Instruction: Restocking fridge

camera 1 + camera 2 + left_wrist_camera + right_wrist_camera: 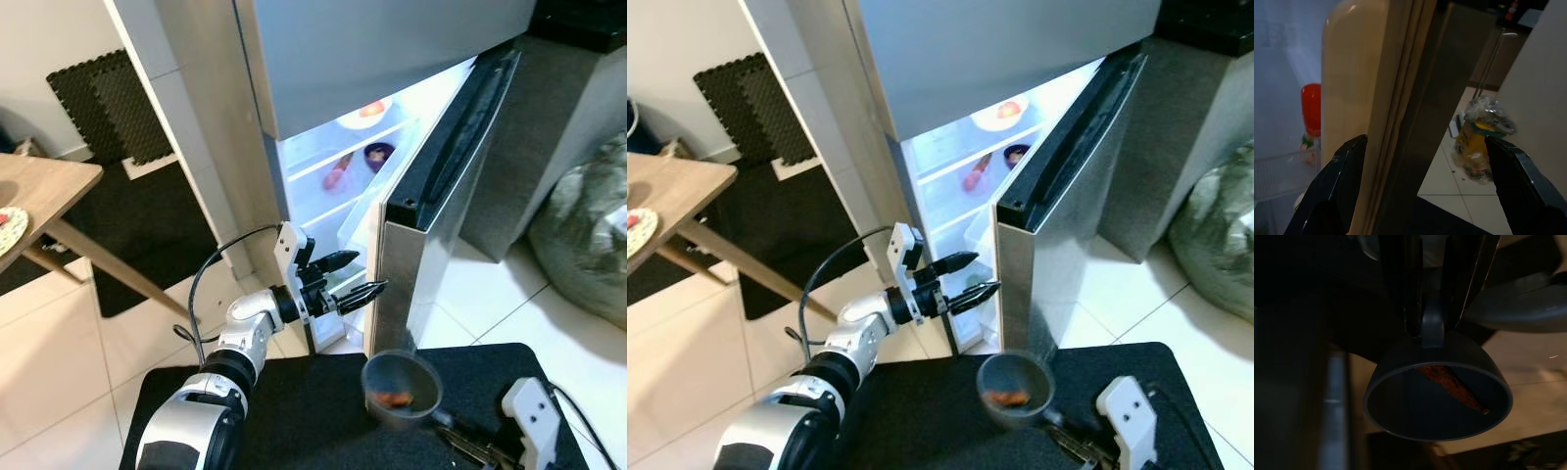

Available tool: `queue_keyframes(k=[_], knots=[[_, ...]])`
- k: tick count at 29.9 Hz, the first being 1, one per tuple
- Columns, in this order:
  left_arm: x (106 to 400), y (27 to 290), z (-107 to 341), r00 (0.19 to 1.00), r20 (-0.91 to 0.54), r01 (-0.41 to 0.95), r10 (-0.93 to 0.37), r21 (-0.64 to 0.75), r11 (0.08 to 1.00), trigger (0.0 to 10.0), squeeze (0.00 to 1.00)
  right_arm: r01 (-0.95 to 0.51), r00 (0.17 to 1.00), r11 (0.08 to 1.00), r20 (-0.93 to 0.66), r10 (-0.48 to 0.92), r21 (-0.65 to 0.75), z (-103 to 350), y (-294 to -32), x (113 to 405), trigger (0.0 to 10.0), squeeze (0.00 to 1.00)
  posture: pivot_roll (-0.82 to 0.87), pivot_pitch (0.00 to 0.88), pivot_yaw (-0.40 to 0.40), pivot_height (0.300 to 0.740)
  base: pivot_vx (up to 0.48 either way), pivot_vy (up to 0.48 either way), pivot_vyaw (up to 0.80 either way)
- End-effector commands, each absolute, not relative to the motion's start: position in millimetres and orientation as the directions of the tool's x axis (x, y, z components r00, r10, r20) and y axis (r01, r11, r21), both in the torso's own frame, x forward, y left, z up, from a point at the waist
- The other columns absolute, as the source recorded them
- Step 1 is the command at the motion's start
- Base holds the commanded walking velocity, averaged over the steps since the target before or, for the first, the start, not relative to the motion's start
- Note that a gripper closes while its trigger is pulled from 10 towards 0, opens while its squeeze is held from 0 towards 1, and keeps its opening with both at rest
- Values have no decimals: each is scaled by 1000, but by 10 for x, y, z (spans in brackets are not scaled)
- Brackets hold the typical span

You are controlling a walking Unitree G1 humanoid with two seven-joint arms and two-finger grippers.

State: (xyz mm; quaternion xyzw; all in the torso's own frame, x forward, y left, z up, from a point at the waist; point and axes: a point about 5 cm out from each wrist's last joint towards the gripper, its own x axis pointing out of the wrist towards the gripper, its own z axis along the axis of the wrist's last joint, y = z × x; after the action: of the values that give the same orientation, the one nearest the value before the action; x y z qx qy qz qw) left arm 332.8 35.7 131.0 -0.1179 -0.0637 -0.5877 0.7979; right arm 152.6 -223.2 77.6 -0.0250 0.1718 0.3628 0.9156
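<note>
Grey round cup (402, 390) in right tool (1432, 325)

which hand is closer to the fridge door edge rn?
Left. The left hand is open beside the fridge door edge, one finger on either side in its wrist view. The right hand sits lower, shut on the dark cup.

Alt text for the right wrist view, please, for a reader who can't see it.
The right gripper is shut on the handle of a dark round cup, its mouth facing the camera. A thin reddish-brown strip of food lies inside. The surroundings are dark, with pale flooring behind.
</note>
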Motion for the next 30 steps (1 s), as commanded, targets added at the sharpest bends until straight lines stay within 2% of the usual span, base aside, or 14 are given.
queue_keyframes(k=[1, 8, 11, 20, 24, 30], knots=[[3237, 200, 1259, 279, 267, 958, -923, -150, 246, 10000, 0, -717, 637, 690, -311, 705, 99, 827, -2130, 1530, 10000, 0, -345, 81, 135, 740, 0, 0, 0], [3101, -6, 1234, 224, 297, 969, -928, -173, 178, 10000, 0, -755, 608, 650, -281, 743, 84, 886, -1989, 1618, 10000, 0, -346, 76, 136, 740, 0, 0, 0], [2973, -187, 1224, 176, 322, 975, -930, -186, 120, 10000, 0, -785, 576, 615, -278, 769, 74, 895, -1876, 1682, 10000, 0, -344, 75, 134, 740, 0, 0, 0], [2790, -420, 1271, 119, 380, 974, -917, -224, 33, 10000, 0, -795, 568, 606, -324, 757, 22, 839, -1793, 1821, 10000, 0, -330, 68, 126, 740, 0, 0, 0], [2771, -431, 1279, 114, 381, 976, -917, -216, 32, 10000, 0, -802, 556, 597, -340, 758, 21, 817, -1781, 1822, 10000, 0, -330, 68, 126, 740, 0, 0, 0], [2934, -235, 1323, 207, 373, 968, -904, -211, 135, 10000, 0, -813, 531, 582, -405, 745, 5, 740, -1804, 1806, 10000, 0, -330, 68, 126, 740, 0, 0, 0]])
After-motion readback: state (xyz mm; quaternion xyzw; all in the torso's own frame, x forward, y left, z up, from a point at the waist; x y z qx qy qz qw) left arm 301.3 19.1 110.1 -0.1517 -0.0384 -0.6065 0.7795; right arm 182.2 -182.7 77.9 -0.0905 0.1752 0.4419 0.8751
